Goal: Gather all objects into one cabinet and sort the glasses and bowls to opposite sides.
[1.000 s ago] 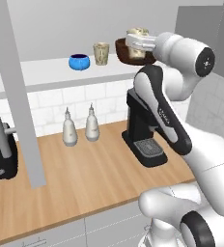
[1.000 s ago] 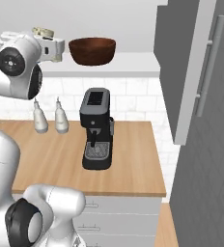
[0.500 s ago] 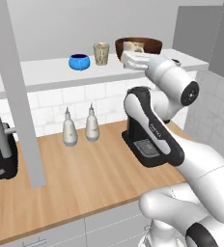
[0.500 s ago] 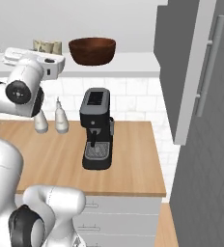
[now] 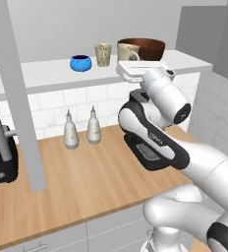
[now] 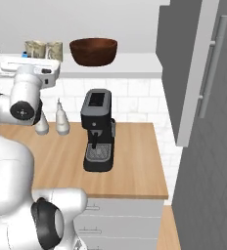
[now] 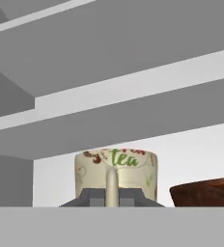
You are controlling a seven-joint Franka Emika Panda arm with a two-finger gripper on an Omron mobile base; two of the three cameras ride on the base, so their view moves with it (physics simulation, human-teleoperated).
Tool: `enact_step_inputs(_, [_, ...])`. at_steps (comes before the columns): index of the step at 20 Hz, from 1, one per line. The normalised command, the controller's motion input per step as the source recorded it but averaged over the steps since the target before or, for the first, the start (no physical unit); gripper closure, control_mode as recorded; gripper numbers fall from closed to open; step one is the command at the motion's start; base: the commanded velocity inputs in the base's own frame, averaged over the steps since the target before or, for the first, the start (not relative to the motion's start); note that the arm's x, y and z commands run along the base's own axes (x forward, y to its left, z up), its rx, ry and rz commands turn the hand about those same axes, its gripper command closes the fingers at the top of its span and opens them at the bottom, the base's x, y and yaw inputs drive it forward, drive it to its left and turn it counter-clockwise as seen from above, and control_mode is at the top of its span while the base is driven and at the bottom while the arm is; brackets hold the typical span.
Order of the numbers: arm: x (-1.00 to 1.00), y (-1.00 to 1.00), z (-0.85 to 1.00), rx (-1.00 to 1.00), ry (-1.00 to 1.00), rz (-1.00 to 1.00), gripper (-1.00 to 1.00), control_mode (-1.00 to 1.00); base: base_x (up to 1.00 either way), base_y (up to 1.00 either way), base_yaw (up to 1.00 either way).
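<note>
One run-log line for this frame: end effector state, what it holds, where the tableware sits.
end effector: shut on mug handle | mug: held up in front of shelf | tan cup, blue bowl: on shelf

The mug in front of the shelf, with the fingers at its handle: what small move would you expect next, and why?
Probably a short move in over the shelf to set it down beside the cup, away from the brown bowl. The gripper is shut on the handle of the mug, which is held up in front of the shelf, while glasses and bowls belong on opposite sides.
</note>
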Motion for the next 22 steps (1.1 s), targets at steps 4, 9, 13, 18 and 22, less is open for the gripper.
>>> enact_step_inputs(4, [0.77, 0.01, -0.26, 0.00, -0.08, 0.00, 1.00, -1.00, 0.00, 0.00, 0.00])
enact_step_inputs(9, [0.40, 0.12, -0.07, 0.00, -0.03, -0.01, 1.00, -1.00, 0.00, 0.00, 0.00])
enact_step_inputs(13, [0.43, 0.19, -0.27, 0.00, -0.08, 0.00, 1.00, -1.00, 0.00, 0.00, 0.00])
enact_step_inputs(18, [0.35, 0.23, -0.22, 0.00, -0.05, 0.00, 1.00, -1.00, 0.00, 0.00, 0.00])
enact_step_inputs(22, [0.09, 0.12, -0.05, 0.00, 0.00, 0.00, 1.00, -1.00, 0.00, 0.00, 0.00])
